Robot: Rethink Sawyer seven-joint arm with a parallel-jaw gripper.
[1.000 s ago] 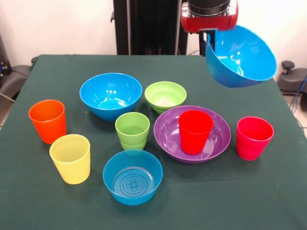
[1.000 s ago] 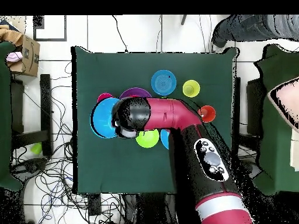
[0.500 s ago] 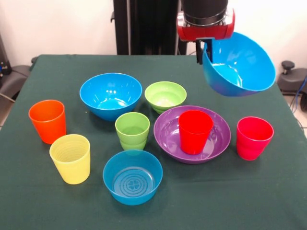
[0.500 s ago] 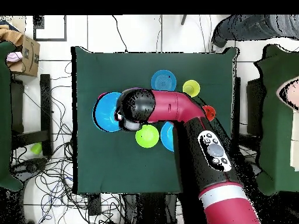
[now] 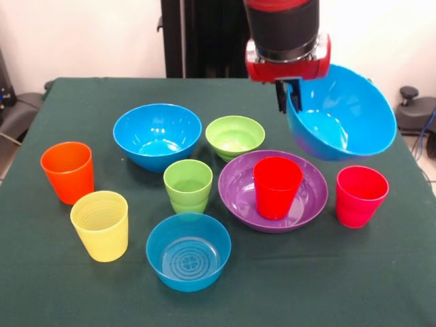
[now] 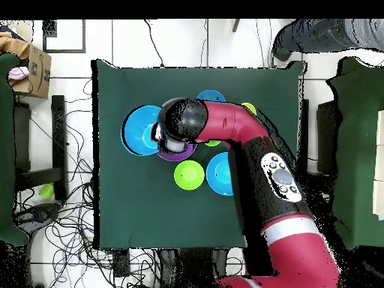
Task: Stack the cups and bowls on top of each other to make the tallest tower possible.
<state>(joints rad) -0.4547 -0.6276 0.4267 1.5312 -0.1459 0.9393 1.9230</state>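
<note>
- Large blue bowl (image 5: pixel 343 112) is up in the air at far right, tilted so its mouth faces us, hanging above the purple bowl's far-right rim and clear of the table (image 5: pixel 381 272).
- The gripper (image 5: pixel 289 98) is clamped on that bowl's left rim, one finger (image 5: pixel 281 97) showing outside the wall; red and black arm (image 5: pixel 284 30) drops straight down to it.
- Purple bowl (image 5: pixel 240 184) sits on the cloth with the red cup (image 5: pixel 276 187) standing upright inside it.
- Pinkish-red cup (image 5: pixel 360 196) stands just right of the purple bowl.
- Small green bowl (image 5: pixel 235 137) lies just beyond the purple one; the second large blue bowl (image 5: pixel 157 135) is left of it.
- Light green cup (image 5: pixel 188 186) stands centre; small blue bowl (image 5: pixel 188 251), ringed bottom showing, is nearest.
- Orange cup (image 5: pixel 67 172) and yellow cup (image 5: pixel 101 225) stand at left, close together.
- From overhead, the arm (image 6: pixel 240 135) covers most of the middle.
</note>
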